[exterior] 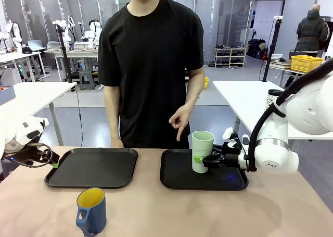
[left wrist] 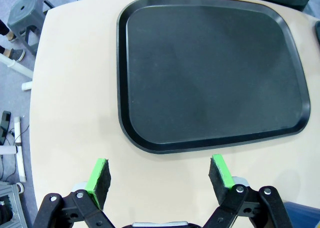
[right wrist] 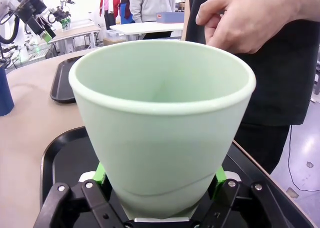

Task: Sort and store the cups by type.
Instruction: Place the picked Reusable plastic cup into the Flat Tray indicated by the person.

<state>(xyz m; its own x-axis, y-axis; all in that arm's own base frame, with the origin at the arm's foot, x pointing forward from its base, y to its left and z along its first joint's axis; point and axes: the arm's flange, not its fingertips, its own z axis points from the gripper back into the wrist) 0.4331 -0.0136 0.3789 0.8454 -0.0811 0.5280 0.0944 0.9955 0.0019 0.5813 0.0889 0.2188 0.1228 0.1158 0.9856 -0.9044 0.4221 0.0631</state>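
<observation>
The tall mint-green tumbler (exterior: 202,151) stands upright over the right black tray (exterior: 179,178), and my right gripper (exterior: 206,160) is shut on its lower part from the right. In the right wrist view the tumbler (right wrist: 162,118) sits between the green pads (right wrist: 98,173). The blue mug (exterior: 91,211) with its yellow inside is on the bare table near the front, left of centre. My left gripper (exterior: 52,161) hovers open at the left tray's (exterior: 93,169) left edge, holding nothing; its fingers (left wrist: 100,180) are spread over the table just short of the tray (left wrist: 210,72).
A person in black stands at the far side, one hand (exterior: 181,120) pointing down just above and behind the tumbler. The same hand (right wrist: 250,17) hangs close over the tumbler's rim. The blue mug's side (right wrist: 4,90) shows at the left edge.
</observation>
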